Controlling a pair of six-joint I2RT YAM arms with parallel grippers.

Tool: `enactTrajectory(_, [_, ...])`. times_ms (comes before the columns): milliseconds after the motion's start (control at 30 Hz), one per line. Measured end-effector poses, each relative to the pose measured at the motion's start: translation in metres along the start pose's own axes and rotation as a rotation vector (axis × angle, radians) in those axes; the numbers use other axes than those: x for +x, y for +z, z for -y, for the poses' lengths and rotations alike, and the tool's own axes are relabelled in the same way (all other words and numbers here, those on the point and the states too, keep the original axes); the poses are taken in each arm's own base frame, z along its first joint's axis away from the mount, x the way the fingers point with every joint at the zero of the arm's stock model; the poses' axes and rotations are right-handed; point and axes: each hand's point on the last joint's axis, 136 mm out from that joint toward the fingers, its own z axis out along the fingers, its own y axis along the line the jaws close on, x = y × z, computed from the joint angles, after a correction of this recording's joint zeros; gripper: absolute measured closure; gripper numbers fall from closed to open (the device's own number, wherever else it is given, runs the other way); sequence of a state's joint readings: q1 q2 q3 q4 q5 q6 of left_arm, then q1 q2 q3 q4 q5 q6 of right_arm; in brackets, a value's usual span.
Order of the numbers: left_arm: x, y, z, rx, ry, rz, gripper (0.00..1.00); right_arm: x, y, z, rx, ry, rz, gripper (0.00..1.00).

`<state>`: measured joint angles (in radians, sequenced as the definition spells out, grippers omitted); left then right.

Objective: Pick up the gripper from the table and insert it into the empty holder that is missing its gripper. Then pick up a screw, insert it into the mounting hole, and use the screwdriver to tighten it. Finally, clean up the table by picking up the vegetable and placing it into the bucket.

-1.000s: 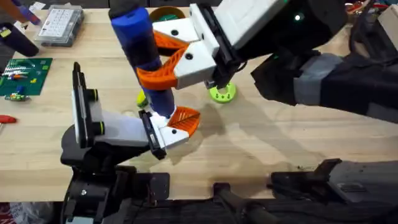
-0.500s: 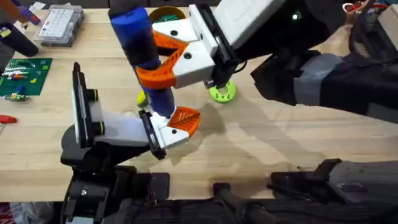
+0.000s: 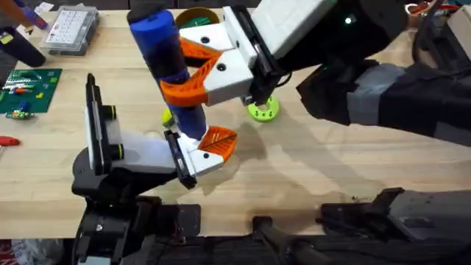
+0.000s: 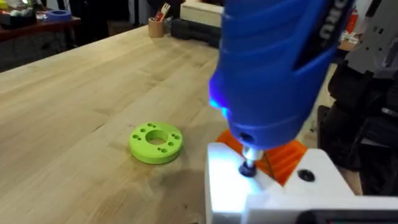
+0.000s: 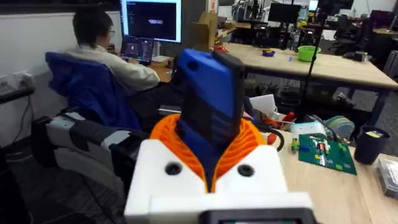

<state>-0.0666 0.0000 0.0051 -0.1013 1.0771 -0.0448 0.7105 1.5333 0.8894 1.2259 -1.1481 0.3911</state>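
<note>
Clearly we are in the tightening step. Our right gripper (image 3: 193, 71) is clamped on the screwdriver (image 3: 168, 66), its orange pads (image 3: 193, 90) wrapped around the blue body partway up. We hold it there, we judge, so the tool stands nearly upright and the weight sits over the bit. From the left wrist we see the bit (image 4: 248, 167) touching down on a white part with an orange piece just behind it, and a blue glow shows on the tool's underside, so it may be powered.

Our left gripper (image 3: 210, 151) is held above the table (image 3: 331, 169), right at the foot of the screwdriver. We cannot tell whether its fingers are closed on anything; the tool's lower end hides the gap between them. We take it that this arm is there to steady the part against the twist of the driver.

A green disc (image 3: 263, 110) lies on the table just beyond the right gripper, untouched. A bit of yellow and green, probably the vegetable (image 3: 168, 116), peeks out beside the screwdriver's lower body. The bucket (image 3: 199, 15) sits at the far edge, mostly hidden behind the tool. Cleanup has not begun.
</note>
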Motion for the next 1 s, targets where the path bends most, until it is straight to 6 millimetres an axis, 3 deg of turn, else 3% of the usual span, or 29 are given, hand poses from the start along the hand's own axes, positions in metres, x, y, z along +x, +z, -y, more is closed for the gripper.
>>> enactTrajectory(1000, [0.0001,0.0000,0.0000,0.000,-0.001,0.000,0.996,0.0032,0.0018,0.0023,0.006,0.013,-0.011,0.978])
